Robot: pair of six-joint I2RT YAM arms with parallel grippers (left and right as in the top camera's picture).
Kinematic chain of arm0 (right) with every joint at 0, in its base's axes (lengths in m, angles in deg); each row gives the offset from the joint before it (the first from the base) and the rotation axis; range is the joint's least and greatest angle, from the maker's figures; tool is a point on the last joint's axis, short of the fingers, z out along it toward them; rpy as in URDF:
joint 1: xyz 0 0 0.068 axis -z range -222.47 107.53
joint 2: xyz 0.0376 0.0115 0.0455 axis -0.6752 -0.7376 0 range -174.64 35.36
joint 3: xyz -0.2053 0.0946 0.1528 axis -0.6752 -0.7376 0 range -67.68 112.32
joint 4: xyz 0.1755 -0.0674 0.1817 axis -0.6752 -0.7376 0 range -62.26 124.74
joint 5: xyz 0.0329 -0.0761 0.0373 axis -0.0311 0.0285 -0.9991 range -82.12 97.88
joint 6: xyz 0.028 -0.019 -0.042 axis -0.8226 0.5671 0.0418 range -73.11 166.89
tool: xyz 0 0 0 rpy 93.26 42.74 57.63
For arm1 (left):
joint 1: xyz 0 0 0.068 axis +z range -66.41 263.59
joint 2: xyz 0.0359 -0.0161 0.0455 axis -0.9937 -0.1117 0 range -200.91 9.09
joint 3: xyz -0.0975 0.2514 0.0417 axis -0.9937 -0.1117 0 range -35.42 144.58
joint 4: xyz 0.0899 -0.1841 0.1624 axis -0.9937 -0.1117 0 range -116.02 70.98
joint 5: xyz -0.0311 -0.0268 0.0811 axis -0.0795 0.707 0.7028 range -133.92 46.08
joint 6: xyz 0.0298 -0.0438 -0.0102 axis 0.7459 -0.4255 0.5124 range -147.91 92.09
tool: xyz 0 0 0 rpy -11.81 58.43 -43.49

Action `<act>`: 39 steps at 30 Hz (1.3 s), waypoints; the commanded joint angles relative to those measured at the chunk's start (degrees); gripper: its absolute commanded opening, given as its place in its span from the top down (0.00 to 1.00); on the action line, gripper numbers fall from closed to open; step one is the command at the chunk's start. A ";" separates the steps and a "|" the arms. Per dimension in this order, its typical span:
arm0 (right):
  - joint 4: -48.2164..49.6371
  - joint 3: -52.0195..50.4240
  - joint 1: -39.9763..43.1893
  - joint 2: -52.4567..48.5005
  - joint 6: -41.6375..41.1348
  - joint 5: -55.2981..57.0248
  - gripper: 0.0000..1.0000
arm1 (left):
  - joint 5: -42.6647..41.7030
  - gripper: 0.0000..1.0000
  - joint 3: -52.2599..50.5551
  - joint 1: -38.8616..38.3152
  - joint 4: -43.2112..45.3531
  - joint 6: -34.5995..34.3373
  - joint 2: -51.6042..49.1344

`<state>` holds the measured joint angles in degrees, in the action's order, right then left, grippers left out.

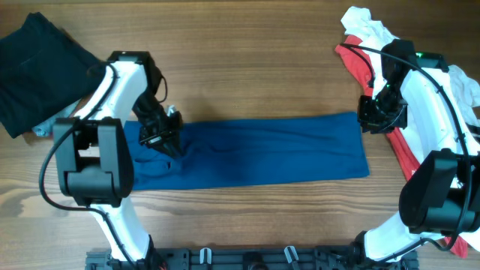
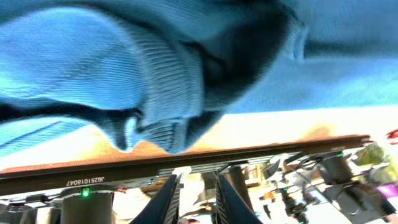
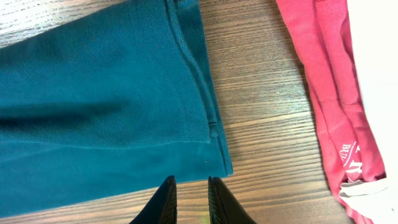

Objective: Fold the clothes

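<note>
**Overhead**
- Table (image 1: 247, 67): brown wood-grain boards with a matte finish. A black rail (image 1: 247, 259) runs along the near edge.
- Blue shirt (image 1: 262, 150): soft, deep blue knit folded into a long flat band. It lies across the middle of the table between the two arms, and its left end is rumpled.
- Dark garment (image 1: 37, 71): near-black cloth in a rough square at the far left corner.
- Red shirt (image 1: 358, 64): thin red cloth at the far right, partly under the white one. It trails down the right side beneath the arm.
- White shirt (image 1: 367, 26): a crumpled heap at the far right corner.
- Left gripper (image 1: 166, 139): black, held just above the rumpled left part of the band.
- Right gripper (image 1: 371, 120): black, at the far corner of the band's right end.

**Left wrist**
- Blue shirt (image 2: 93, 56): fills the upper frame, bunched into a thick fold. Its ribbed trim (image 2: 168, 81) shows fine parallel cords.
- Table (image 2: 280, 127): a pale, glaring strip that ends at a dark edge.
- Room: blurred gear beyond the edge, with a green light (image 2: 84, 194).
- Left gripper (image 2: 198, 177): the jaws stand narrowly apart just short of the bunch. Whether the tips pinch cloth cannot be told.

**Right wrist**
- Blue shirt (image 3: 93, 106): pebbled piqué weave that looks teal here. It has a stitched hem (image 3: 208, 118) and a squared corner lying flat.
- Table (image 3: 267, 93): streaked grain, bare between the two shirts.
- Red shirt (image 3: 323, 81): smooth jersey, creased lengthwise, with white print (image 3: 351, 162).
- White shirt (image 3: 379, 62): plain, at the right edge of the frame.
- Right gripper (image 3: 190, 183): released, with a narrow gap and wood visible between the jaws. It sits just beside the blue corner and grasps nothing.
</note>
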<state>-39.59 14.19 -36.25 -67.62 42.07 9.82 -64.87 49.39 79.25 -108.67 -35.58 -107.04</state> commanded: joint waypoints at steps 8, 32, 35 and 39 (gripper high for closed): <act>-0.28 -0.26 0.17 1.18 0.35 -0.72 0.82 | 15.21 0.89 0.48 -3.50 7.08 -9.90 1.75; -1.86 -0.26 0.17 1.18 -0.26 -2.21 0.82 | 19.10 0.96 -13.77 -4.02 19.21 -16.61 1.95; -2.03 -0.26 0.17 1.18 -0.24 -2.19 0.82 | 19.41 0.96 -12.96 -3.74 19.47 -16.61 2.25; -1.99 -0.26 0.20 1.18 -0.20 -2.47 0.78 | 19.67 0.95 -12.07 -2.86 20.31 -16.63 2.27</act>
<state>-41.38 14.19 -36.25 -67.62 42.04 8.74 -46.12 36.34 75.62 -89.61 -52.06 -105.95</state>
